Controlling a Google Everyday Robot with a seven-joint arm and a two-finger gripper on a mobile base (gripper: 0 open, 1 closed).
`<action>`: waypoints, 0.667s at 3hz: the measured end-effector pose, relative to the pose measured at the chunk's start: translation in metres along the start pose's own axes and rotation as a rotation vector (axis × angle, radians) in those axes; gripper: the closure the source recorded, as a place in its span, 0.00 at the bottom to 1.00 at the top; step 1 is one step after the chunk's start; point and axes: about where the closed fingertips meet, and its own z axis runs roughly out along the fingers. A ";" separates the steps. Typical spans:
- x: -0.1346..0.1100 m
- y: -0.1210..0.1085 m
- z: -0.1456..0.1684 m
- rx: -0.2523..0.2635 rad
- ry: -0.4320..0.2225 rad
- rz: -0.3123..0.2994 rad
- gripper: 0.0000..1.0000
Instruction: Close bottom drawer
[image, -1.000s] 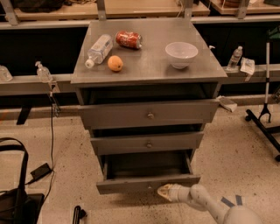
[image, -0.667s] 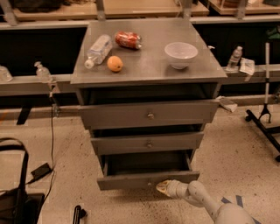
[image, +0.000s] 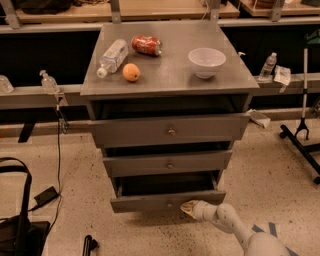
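Gripper (image: 188, 207) at bottom drawer (image: 145, 202) front, fingers (image: 186, 205) together, arm (image: 235, 228) cut off; drawer interior dark.

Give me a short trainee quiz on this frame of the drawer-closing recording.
1. True or false: the bottom drawer is fully shut.
2. Where is the gripper? A: raised high. B: low, at the bottom drawer's front, just right of its knob. C: out of view.
3. Fill in: rightmost on the cabinet top stands a white ____.

Key: 1 false; 2 B; 3 bowl.
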 end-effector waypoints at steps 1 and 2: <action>0.000 0.000 0.000 0.000 0.000 0.000 1.00; -0.008 -0.019 -0.006 0.048 -0.016 -0.037 1.00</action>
